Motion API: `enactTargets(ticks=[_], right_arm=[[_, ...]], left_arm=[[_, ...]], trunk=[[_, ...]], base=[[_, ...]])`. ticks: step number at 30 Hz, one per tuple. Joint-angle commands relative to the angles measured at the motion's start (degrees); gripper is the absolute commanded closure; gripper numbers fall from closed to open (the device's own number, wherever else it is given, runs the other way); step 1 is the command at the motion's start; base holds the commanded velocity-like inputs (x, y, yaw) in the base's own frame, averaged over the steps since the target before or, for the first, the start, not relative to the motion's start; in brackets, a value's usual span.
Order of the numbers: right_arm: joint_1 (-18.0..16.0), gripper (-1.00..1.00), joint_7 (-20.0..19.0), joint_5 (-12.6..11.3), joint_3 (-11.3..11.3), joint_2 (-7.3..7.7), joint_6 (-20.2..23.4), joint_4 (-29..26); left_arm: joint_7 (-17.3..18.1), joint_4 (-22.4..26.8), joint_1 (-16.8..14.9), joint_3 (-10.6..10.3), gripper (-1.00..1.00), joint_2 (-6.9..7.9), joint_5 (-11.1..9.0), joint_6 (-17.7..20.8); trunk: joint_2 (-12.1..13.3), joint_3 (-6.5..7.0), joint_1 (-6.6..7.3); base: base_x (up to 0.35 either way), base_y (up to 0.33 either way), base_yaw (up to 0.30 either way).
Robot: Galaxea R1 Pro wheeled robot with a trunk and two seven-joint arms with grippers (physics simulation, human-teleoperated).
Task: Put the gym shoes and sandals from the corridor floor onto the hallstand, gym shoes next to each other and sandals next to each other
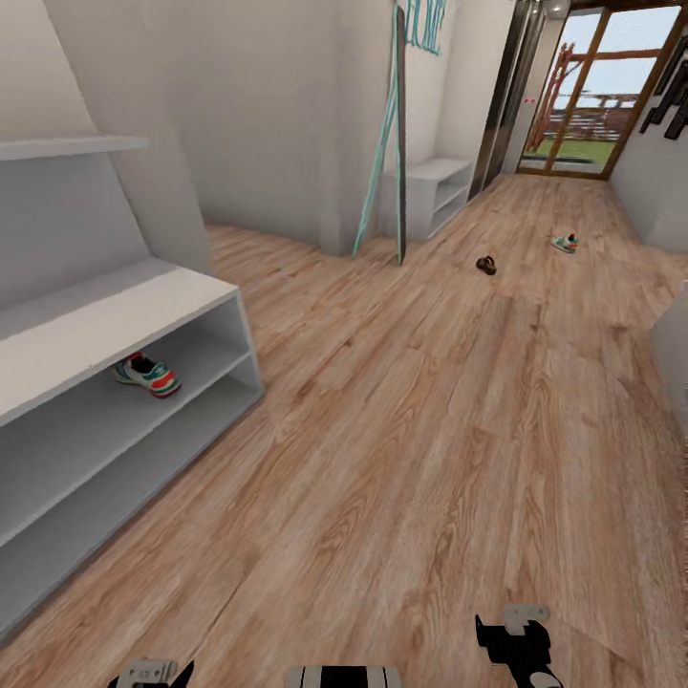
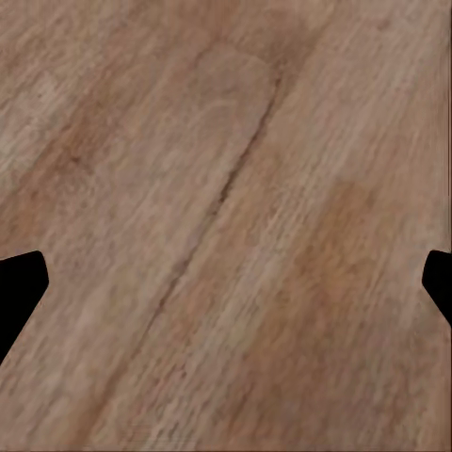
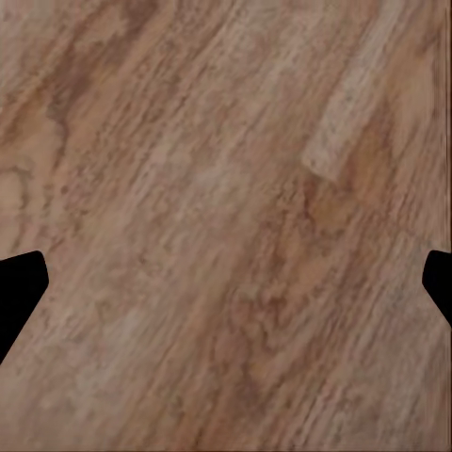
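Note:
One gym shoe (image 1: 148, 375) lies on the hallstand's (image 1: 105, 325) upper open shelf, at the left of the head view. The other gym shoe (image 1: 566, 243) lies far down the corridor floor (image 1: 401, 430) toward the glass door. A brown sandal (image 1: 486, 265) rests on the floor a little nearer than that shoe. My left gripper (image 1: 145, 674) and right gripper (image 1: 516, 638) hang low at the near edge of the view, far from the shoes. In the wrist views the left gripper (image 2: 226, 292) and right gripper (image 3: 226, 292) are open, with bare planks between the fingertips.
A shorter white two-shelf bench (image 1: 435, 191) stands against the far wall beside a leaning tall mirror or board (image 1: 394, 143). A glass door (image 1: 592, 91) closes the corridor's end. A pale wall edge (image 1: 674, 354) juts in at the right. Open floor stretches ahead.

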State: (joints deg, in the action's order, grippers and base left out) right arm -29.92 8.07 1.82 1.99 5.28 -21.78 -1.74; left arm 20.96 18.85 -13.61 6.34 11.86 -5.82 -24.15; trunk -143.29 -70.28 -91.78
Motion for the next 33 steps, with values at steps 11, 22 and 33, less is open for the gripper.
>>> enactTargets(ticks=[11, 22, 33], right_arm=[[0.0, -1.0, 0.3, 0.2, 0.2, -0.05, -0.1, 0.1], [0.0, -1.0, 0.3, 0.2, 0.2, -0.1, -0.1, 0.1], [0.0, -1.0, 0.3, 0.2, 0.2, -0.1, -0.1, 0.2]], left_arm=[[0.6, 0.0, 0.0, 0.2, -1.0, 0.03, -0.6, 0.1], [0.6, 0.0, 0.0, 0.2, -1.0, 0.0, -0.6, 0.1], [0.6, 0.0, 0.0, 0.2, -1.0, 0.0, -0.6, 0.1]], trunk=[[0.0, 0.31, -0.02], [0.0, 0.66, -0.02], [0.0, 1.02, -0.02]], base=[[0.337, 0.0, -0.3], [0.337, 0.0, -0.3], [0.337, 0.0, -0.299]])
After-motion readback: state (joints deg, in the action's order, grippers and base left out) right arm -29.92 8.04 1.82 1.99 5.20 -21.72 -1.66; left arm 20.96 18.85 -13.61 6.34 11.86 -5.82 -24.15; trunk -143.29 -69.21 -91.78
